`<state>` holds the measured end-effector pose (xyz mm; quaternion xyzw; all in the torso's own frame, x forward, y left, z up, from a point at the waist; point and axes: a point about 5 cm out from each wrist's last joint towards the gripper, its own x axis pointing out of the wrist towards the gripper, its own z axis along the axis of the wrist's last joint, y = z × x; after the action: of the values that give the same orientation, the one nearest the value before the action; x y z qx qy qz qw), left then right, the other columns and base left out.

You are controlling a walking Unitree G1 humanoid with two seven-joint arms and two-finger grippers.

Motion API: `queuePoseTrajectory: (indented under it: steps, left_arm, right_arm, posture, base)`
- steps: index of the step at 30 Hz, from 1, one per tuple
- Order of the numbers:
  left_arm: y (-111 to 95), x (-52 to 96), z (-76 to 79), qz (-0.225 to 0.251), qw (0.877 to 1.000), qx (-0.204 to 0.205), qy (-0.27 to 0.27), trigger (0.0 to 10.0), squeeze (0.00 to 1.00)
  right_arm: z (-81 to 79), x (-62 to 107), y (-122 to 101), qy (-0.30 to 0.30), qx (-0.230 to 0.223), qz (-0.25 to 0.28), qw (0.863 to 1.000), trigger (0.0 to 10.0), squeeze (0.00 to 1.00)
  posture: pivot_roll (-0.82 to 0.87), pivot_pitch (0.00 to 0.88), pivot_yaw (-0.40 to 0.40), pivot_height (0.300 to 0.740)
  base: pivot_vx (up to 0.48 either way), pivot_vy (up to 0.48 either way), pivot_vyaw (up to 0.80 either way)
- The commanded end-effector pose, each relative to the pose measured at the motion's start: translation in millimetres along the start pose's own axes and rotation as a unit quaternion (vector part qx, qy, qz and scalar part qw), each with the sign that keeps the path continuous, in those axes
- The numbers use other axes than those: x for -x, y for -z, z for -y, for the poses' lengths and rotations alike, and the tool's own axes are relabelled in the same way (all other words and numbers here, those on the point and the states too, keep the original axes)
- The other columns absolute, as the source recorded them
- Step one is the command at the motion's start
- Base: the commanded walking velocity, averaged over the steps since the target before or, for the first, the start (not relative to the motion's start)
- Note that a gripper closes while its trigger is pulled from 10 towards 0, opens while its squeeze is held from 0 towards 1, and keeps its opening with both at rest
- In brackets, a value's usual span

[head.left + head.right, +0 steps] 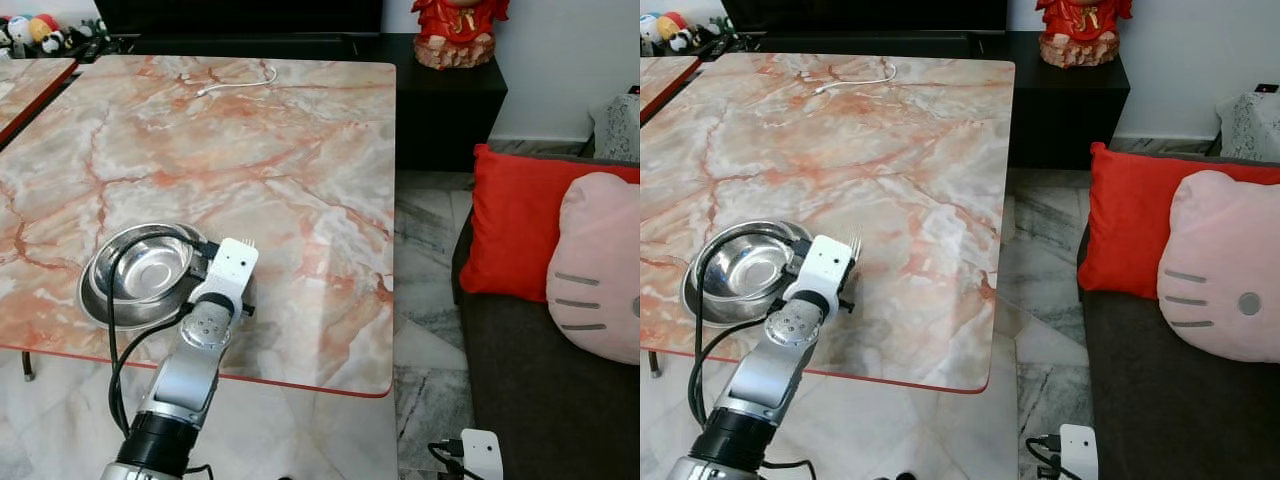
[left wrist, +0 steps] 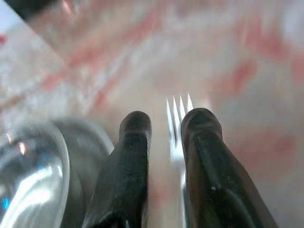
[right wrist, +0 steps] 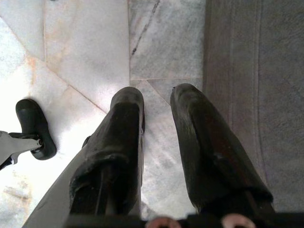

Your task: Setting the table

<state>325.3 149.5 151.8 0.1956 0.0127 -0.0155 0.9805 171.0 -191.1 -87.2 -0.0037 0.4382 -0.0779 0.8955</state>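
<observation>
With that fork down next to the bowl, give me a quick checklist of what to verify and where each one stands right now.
1. Fork in the left gripper: no, it lies on the table below the open fingers.
2. Grip firm: no grip, the fork lies on the table.
3. Steel bowl on the marble table: ok, upright near the front edge.
4. Landing spot right of the bowl: taken, the fork already lies there.
5. White cable: ok, at the far edge.
6. Right gripper: ok, idle, open, over the floor.
</observation>
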Motion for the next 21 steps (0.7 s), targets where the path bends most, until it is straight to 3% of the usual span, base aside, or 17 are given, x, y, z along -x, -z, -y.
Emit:
queuePoseTrajectory:
  steps: [1,4,9,17,19,21]
  left_arm:
    - [-12,3.1,-3.0,0.044,0.999,0.017,-0.006,10.0,0.0]
    - [-18,9.5,-4.3,0.086,0.996,0.024,-0.017,10.0,0.0]
    - [-16,32.2,-23.9,0.133,0.986,0.041,-0.096,10.0,0.0]
    - [-16,32.2,-23.9,0.133,0.986,0.041,-0.096,10.0,0.0]
    - [-12,38.2,-36.8,0.139,0.98,0.06,-0.131,10.0,0.0]
    - [-10,38.3,-38.7,0.136,0.979,0.062,-0.137,10.0,0.0]
  right_arm:
    - [-1.4,1.3,7,-0.002,-0.001,-0.014,1.0,10.0,0.0]
    - [-1.5,1.4,7,-0.002,-0.002,-0.014,1.0,10.0,0.0]
    - [-1.2,1.6,8,-0.002,-0.002,-0.014,1.0,10.0,0.0]
    - [-1.2,1.6,8,-0.002,-0.002,-0.014,1.0,10.0,0.0]
    - [-0.3,1.5,7,-0.003,0.001,-0.014,1.0,10.0,0.0]
    - [0.4,1.5,7,-0.003,0.005,-0.014,1.0,10.0,0.0]
  posture:
    - [-0.04,0.135,0.028,0.74]
    - [-0.05,0.132,0.03,0.74]
    - [-0.05,0.124,0.029,0.74]
    - [-0.05,0.124,0.029,0.74]
    - [-0.06,0.104,0.028,0.74]
    - [-0.06,0.099,0.027,0.74]
  base:
    - [0.0,0.0,0.0]
    - [0.0,0.0,0.0]
    - [0.0,0.0,0.0]
    - [0.0,0.0,0.0]
    - [0.0,0.48,0.0]
    - [0.0,0.48,0.0]
